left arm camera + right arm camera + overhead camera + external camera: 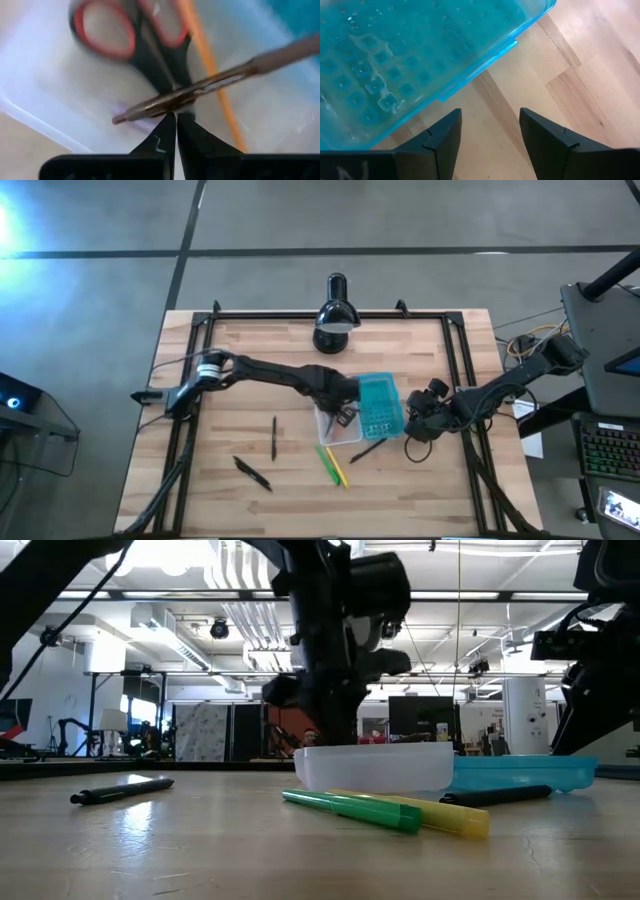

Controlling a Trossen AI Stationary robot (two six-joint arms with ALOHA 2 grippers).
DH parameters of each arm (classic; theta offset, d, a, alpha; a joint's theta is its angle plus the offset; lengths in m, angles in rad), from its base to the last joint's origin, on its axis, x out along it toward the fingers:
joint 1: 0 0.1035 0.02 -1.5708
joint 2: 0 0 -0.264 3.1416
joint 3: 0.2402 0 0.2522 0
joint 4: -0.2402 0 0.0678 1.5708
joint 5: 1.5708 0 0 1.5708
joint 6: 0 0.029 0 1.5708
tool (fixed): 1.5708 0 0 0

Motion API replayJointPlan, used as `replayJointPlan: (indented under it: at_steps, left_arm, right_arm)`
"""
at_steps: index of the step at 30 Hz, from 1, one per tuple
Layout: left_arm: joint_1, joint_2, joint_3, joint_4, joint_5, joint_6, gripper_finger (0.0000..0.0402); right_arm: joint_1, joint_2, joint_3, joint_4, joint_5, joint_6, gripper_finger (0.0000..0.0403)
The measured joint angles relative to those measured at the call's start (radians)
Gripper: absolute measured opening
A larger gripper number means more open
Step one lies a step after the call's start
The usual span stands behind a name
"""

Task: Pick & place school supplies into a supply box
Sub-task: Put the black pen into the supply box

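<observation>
The supply box lies open at mid-table: a clear tray [330, 430] with its teal lid [380, 405] folded out beside it. Inside the tray lie red-handled scissors [130, 35] and an orange pen [210, 65]. My left gripper [176, 119] is over the tray [375, 768], pointing down, shut on a dark pen [240, 70]. A black pen [273, 437], another black pen [252, 472], a green marker [327, 463], a yellow marker [340, 470] and a third black pen [368, 448] lie on the table. My right gripper [490, 130] stands open beside the lid [395, 60]. My left gripper pinches the dark pen between its two fingertips [165, 131], at a spot [172, 102] nearer the pen's one end [117, 120] than the other. The fingers come from above, pointing down, and lie across the pen. The pen sits over the tray, above the scissors.
A black desk lamp [335, 315] stands at the table's far edge, behind the box. A black frame [455, 350] runs along the table's sides. Bare wood lies at the near left of the table [200, 480].
</observation>
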State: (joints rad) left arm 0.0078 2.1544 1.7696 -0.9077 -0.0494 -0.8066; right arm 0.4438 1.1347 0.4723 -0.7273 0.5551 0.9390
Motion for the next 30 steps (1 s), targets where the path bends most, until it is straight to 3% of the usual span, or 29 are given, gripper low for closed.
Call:
replayJointPlan:
  at_steps: [4, 9, 13, 16, 30]
  left_arm:
    - [0.023, 0.011, 0.047, 0.0, -0.105, 0.066, 0.0]
    - [0.057, -0.024, 0.062, 0.012, -0.275, 0.027, 0.0]
    - [0.066, -0.047, 0.063, 0.128, -0.174, 0.061, 0.0]
    - [0.059, -0.024, 0.059, 0.212, -0.153, 0.061, 0.0]
    - [-0.004, 0.033, 0.057, 0.215, 0.014, 0.037, 0.0]
  right_arm:
    - [0.0, 0.0, -0.002, -0.001, 0.019, 0.001, 0.0192]
    - [0.0, 0.0, -0.002, -0.001, 0.021, 0.004, 0.0192]
    - [0.0, 0.0, -0.003, -0.003, 0.021, 0.004, 0.0192]
    - [0.0, 0.0, -0.004, -0.012, 0.021, 0.004, 0.0192]
    - [0.001, 0.0, -0.015, -0.084, 0.025, 0.01, 0.0192]
